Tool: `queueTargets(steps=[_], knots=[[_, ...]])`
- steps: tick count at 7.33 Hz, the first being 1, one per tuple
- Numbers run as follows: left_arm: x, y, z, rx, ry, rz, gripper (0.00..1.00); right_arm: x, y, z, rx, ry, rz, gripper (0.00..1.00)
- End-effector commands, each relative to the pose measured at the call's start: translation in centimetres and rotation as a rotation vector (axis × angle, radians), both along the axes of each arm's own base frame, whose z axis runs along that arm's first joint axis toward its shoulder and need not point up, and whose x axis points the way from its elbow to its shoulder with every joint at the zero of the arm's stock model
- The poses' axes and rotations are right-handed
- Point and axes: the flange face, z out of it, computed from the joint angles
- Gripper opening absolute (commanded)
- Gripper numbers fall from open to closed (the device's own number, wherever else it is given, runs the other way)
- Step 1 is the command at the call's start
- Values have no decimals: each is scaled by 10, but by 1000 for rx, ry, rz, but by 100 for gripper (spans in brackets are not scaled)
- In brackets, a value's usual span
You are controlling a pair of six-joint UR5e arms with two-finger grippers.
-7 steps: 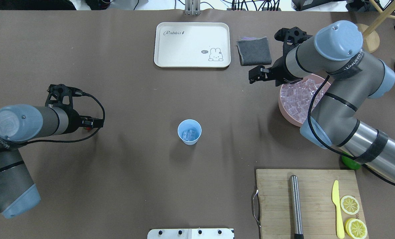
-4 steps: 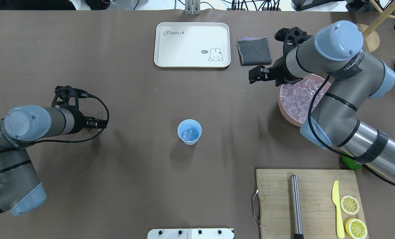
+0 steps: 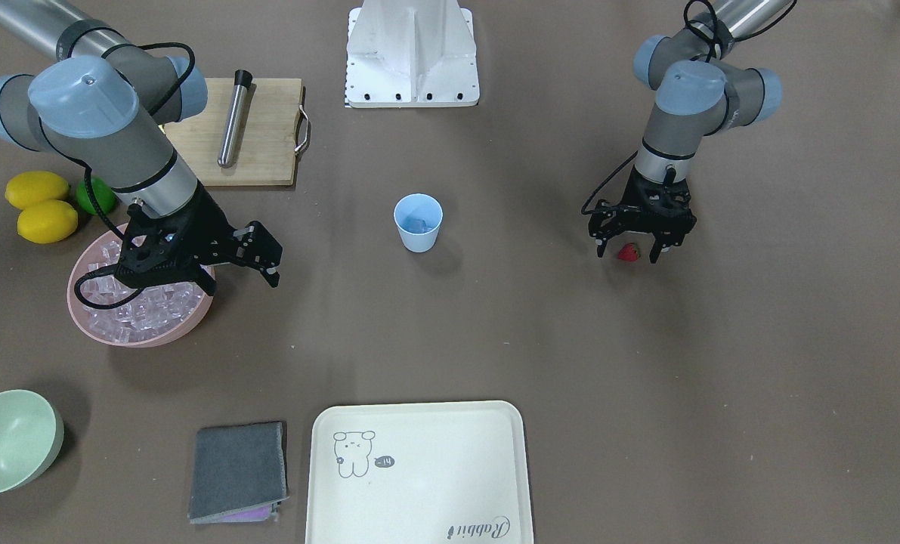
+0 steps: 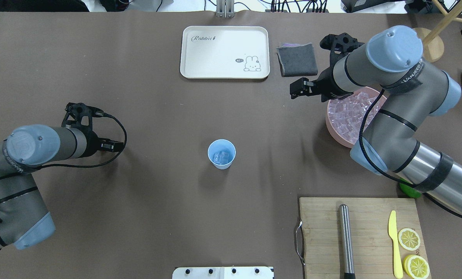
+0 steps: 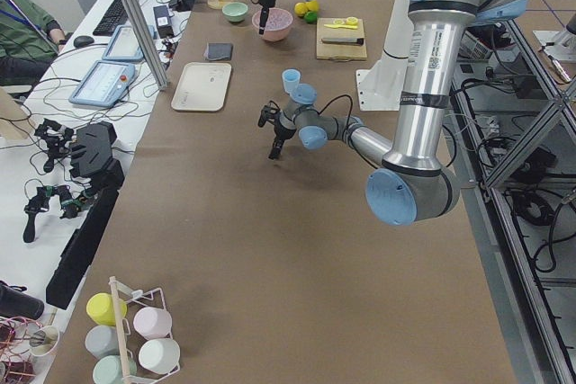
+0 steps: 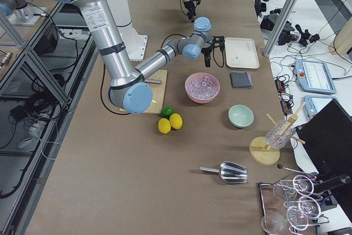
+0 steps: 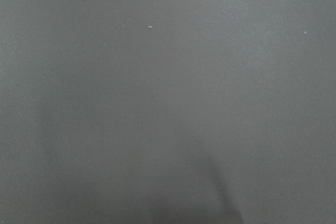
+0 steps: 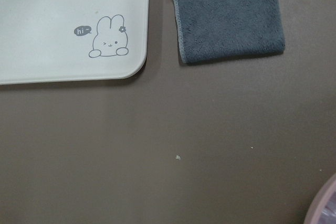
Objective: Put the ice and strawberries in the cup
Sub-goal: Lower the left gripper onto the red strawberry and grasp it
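Observation:
The light-blue cup (image 4: 221, 154) stands mid-table with a few ice cubes (image 4: 222, 156) inside; it also shows in the front view (image 3: 418, 221). More ice (image 4: 351, 112) fills the pink bowl (image 4: 337, 135). The red strawberry (image 3: 629, 253) lies on the table between the spread fingers of my left gripper (image 3: 627, 243), which is open and low over it. In the overhead view the left gripper (image 4: 113, 146) hides the strawberry. My right gripper (image 4: 295, 88) is open and empty, raised just left of the pink bowl.
A cream rabbit tray (image 4: 224, 52) and grey cloth (image 4: 297, 59) lie at the far side. A cutting board (image 4: 320, 232) holds a metal rod (image 4: 346, 238), yellow knife (image 4: 393, 244) and lemon halves (image 4: 409, 239). Lime (image 4: 409, 190), whole lemons (image 3: 38, 204) and green bowl (image 3: 7, 442) sit near the right arm.
My left arm has come down over the strawberry, which no longer shows in the overhead view. The right arm has barely moved.

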Motion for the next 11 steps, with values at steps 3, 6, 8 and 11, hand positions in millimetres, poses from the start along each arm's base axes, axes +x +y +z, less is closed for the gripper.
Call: queueTargets(steps=[3, 6, 8, 11], knots=[[-10, 1, 2, -15, 19, 28, 61, 0, 1, 1, -1, 2, -2, 100], [-12, -1, 3, -15, 16, 27, 67, 1, 2, 1, -2, 1, 0, 100], [-12, -1, 5, -17, 13, 24, 51, 0, 2, 2, -3, 2, 0, 100], [-25, 8, 2, -16, 22, 28, 0, 0, 2, 1, -2, 1, -2, 100]])
